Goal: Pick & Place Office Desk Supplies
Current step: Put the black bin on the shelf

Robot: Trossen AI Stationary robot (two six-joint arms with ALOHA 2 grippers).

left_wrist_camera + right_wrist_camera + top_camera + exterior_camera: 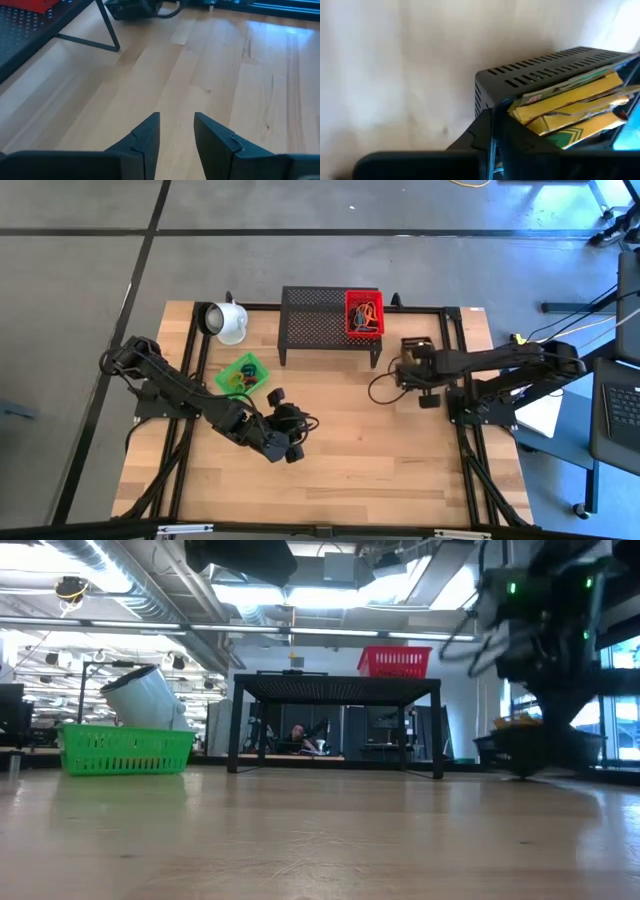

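Black tray (540, 75): yellow boxes (570, 100) | right jaws closed at tray | left jaws open

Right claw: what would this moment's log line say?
right claw: shut, at black box of yellow boxes | left claw: open, empty, over bare table

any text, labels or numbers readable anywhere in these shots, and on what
None can be read.
Yellow boxes in the black slotted bin: green and red print shows, too blurred to read.
White mug, green basket, red basket, black mesh shelf: no lettering visible.
Right gripper, at the bin by the boxes, and left gripper, over bare table: no markings visible.
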